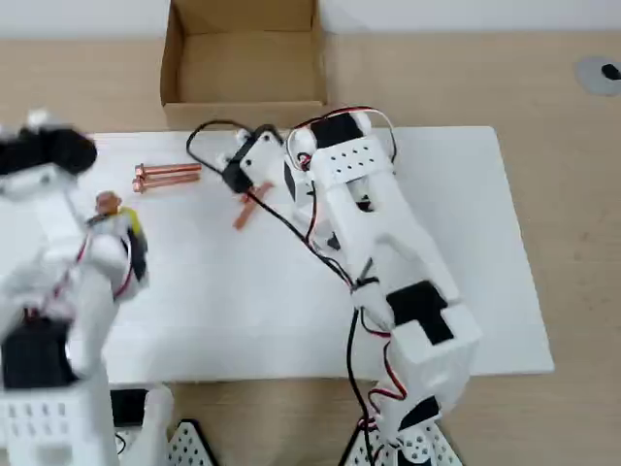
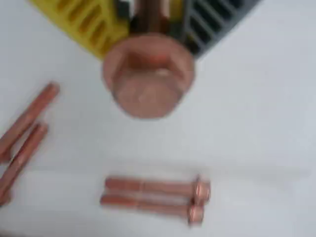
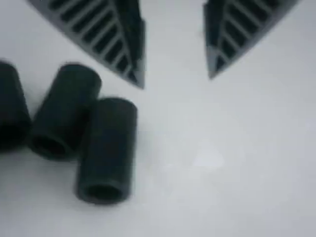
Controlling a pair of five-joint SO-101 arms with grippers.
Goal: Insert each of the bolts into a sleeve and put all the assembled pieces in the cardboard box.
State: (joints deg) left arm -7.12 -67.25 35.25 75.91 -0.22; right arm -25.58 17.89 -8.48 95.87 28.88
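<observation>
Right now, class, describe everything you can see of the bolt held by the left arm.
The bolt looks like copper-coloured metal, with a hexagonal head on a round flange. Its shank is clamped between the left gripper's yellow finger and dark finger, so the head sticks out past their tips, over the white sheet. Only the fingers seem to touch it. More bolts lie apart from it on the sheet.

One copper bolt [image 2: 148, 79] is gripped; two bolts [image 2: 155, 195] lie side by side; black sleeves [image 3: 106, 148] lie touching; the cardboard box [image 1: 247, 63] is open.
</observation>
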